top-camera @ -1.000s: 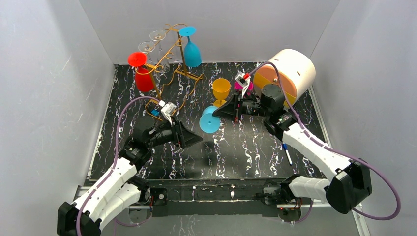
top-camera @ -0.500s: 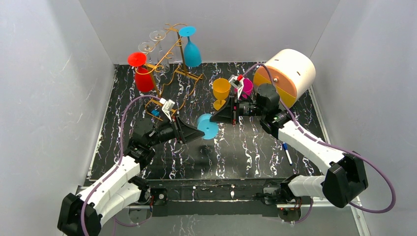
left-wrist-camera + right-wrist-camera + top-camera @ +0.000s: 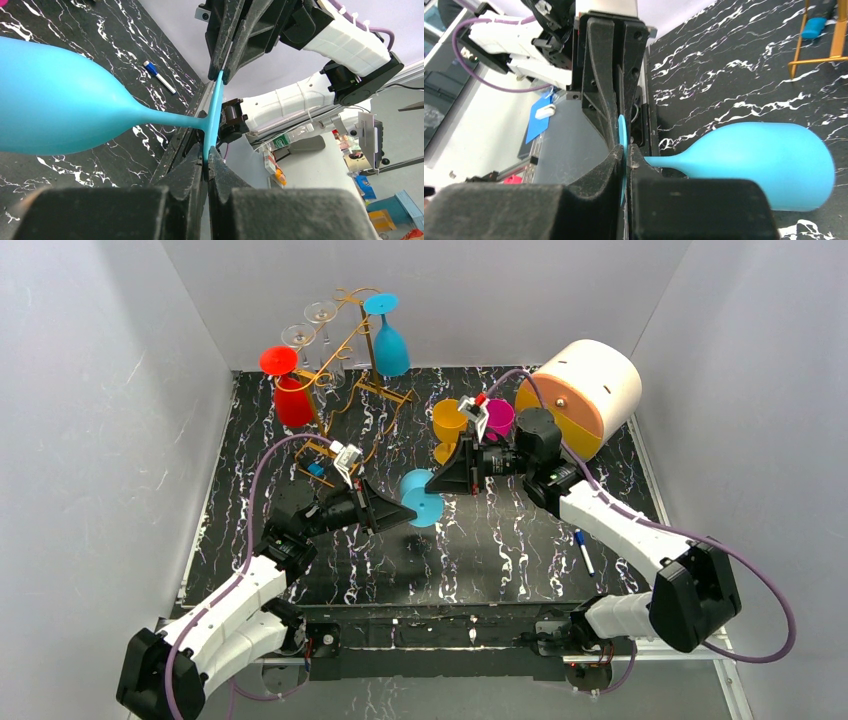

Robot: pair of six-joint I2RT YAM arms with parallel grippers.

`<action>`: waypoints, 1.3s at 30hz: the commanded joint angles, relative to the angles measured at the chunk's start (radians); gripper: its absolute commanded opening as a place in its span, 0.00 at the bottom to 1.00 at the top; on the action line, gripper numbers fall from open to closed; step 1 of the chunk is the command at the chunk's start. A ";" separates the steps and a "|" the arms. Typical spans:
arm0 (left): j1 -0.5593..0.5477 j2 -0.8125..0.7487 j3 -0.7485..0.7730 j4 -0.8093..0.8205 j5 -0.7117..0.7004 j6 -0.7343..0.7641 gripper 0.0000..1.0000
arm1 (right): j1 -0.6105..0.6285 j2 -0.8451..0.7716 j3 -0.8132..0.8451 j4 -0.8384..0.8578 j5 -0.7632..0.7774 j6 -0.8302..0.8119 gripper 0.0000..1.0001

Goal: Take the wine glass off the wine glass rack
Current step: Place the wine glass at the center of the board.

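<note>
- From above: shows the light blue wine glass (image 3: 418,496) lying sideways in the air over the middle of the tabletop (image 3: 520,550), well apart from the rack (image 3: 347,340) at 11 o'clock.
- Puts the left claw (image 3: 403,514) at its 8 o'clock and the right claw (image 3: 434,484) at its 2 o'clock, both meeting at the round foot.
- Leaves a red glass (image 3: 292,400), a darker blue glass (image 3: 390,348) and clear glasses (image 3: 320,325) hanging on the rack, with an orange glass (image 3: 447,420) and a pink glass (image 3: 499,418) near 1 o'clock on the tabletop.
- From the left wrist: shows the left claw (image 3: 206,156) pressed together on the foot's lower rim, the right claw (image 3: 223,75) pinching the rim at 12 o'clock, and the bowl (image 3: 55,115) pointing to 9 o'clock.
- From the right wrist: shows the right claw (image 3: 624,151) clamped on the foot at 6 o'clock, the left claw (image 3: 618,120) gripping from 12 o'clock, and the bowl out at 3 o'clock.
- Reads as removal done for this glass and a handover midway; probably left to do: one claw letting go, then setting the glass down.
</note>
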 commanded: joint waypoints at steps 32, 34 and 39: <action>-0.073 -0.043 0.015 0.000 -0.193 -0.027 0.57 | 0.068 -0.010 -0.048 0.256 0.127 0.029 0.01; -0.082 -0.030 0.016 0.006 -0.206 -0.020 0.55 | 0.069 -0.003 -0.049 0.277 0.134 0.050 0.01; -0.093 -0.034 -0.012 0.055 -0.289 -0.025 0.48 | 0.071 0.008 -0.044 0.284 0.125 0.068 0.01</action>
